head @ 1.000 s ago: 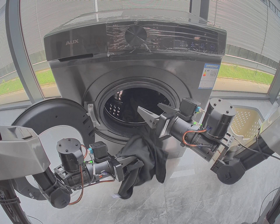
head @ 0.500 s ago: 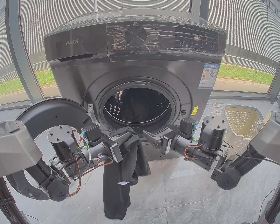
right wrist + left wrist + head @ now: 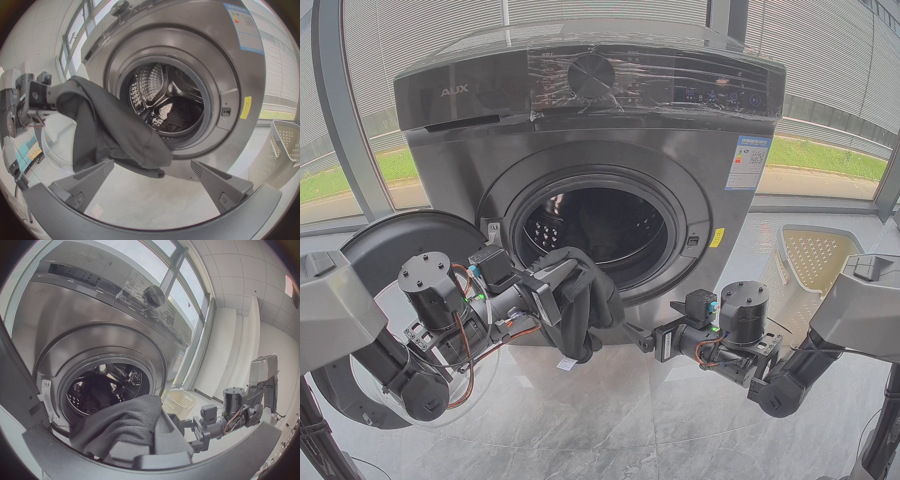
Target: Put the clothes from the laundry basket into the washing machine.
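Head view: left tool (image 3: 565, 270) pinches a dark garment (image 3: 584, 303) at the washing machine (image 3: 487, 162) mouth; right tool (image 3: 642, 337) spread, empty. Trailing folds could snag the rim (image 3: 650, 275) and slide out.

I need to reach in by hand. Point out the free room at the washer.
Free: the floor tiles between both arms, and the upper right of the drum mouth. Crowded: its lower left, where the left gripper holds the black garment, with the open right gripper below.
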Controlling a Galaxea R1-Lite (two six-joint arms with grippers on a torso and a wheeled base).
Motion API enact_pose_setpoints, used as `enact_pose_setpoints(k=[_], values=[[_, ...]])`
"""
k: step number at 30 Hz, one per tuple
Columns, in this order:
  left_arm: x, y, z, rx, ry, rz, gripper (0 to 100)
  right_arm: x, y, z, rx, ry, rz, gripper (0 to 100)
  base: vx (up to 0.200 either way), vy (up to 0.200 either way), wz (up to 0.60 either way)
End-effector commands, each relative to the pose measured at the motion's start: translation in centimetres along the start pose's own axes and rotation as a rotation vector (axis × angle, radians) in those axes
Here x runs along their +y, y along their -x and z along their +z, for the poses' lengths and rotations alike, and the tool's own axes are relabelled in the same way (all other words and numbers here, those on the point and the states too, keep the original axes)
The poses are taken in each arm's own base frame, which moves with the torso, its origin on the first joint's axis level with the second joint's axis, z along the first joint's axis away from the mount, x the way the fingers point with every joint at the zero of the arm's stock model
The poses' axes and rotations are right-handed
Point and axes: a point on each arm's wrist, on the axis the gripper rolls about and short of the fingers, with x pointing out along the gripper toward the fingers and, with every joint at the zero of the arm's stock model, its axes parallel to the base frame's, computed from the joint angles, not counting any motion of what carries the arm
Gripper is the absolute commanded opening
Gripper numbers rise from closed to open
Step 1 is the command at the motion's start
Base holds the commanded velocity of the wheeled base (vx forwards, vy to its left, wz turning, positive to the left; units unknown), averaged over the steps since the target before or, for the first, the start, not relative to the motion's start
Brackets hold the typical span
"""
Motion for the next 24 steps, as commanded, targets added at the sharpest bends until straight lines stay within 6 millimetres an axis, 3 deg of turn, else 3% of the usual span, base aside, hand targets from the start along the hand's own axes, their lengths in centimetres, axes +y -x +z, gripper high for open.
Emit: enact_pose_setpoints(k=[1, 24], values=[[0.0, -0.3, 0.5, -0.023, -0.005, -0.003, 0, -0.4, -0.8, -1.7, 0.051, 0.012, -0.015, 100, 0.0, 0.0, 0.0], [0.1, -0.9, 0.6, -0.045, -0.005, 0.038, 0, 1.1, -2.8, -3.1, 0.054, 0.047, 0.025, 100, 0.0, 0.0, 0.0]])
